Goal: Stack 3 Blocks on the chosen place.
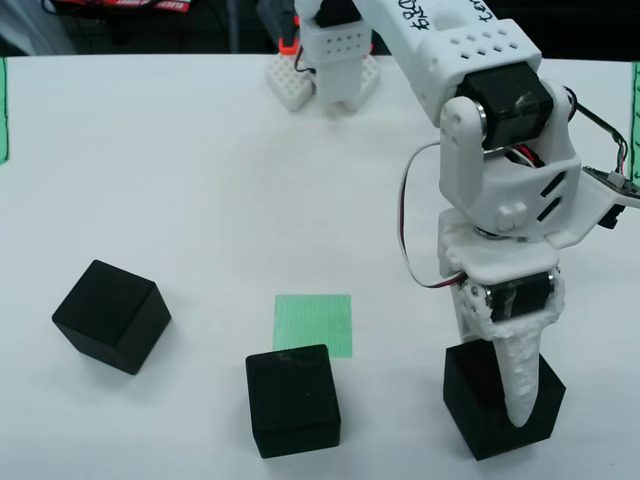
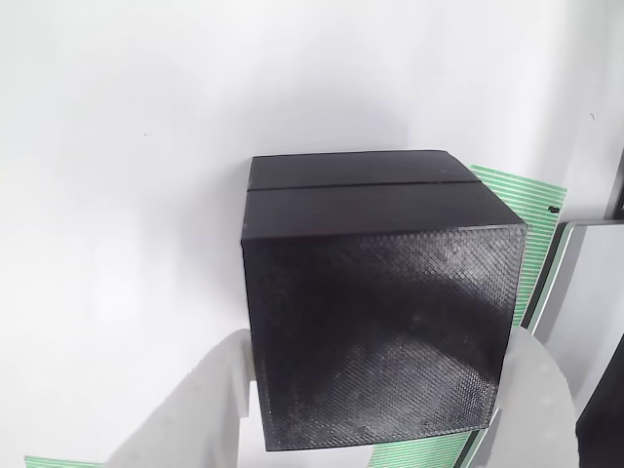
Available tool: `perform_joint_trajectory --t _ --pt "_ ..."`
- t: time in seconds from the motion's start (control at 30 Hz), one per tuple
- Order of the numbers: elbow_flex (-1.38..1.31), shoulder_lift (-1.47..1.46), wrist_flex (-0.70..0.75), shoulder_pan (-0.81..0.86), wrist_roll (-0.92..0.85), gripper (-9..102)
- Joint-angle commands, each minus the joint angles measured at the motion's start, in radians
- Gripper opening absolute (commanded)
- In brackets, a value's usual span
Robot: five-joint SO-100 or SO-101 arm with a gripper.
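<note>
From the front view, three matte black cubes sit on the white tabletop: one at 8 o'clock [image 1: 111, 315], one at 6 [image 1: 293, 400] touching the green striped square [image 1: 313, 324], one at 5 [image 1: 502, 400] under the gripper [image 1: 515, 385]. The gripper-riding view shows the jaws flanking that cube [image 2: 375, 322], whose face is finely textured; whether they are clamped on it I cannot tell.

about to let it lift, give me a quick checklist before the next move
1. Gripper down at the right block: ok.
2. Block sits between the fingers in the view that rides on the gripper: ok.
3. Fingers pressed firmly on the block: cannot tell.
4. Green striped square bare on top: ok, though the middle block overlaps its near edge in the front view.
5. Left block well away from the path: ok.
6. Nothing stacked yet: ok.
</note>
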Motion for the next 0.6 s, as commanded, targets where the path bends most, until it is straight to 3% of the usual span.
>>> perform_joint_trajectory --t 0.0,0.37,0.57 --pt "0.054 0.064 0.021 -0.005 -0.008 22" --pt "0.465 0.462 -0.087 0.048 -0.011 22" --pt "0.552 0.614 -0.06 0.155 -0.04 22"
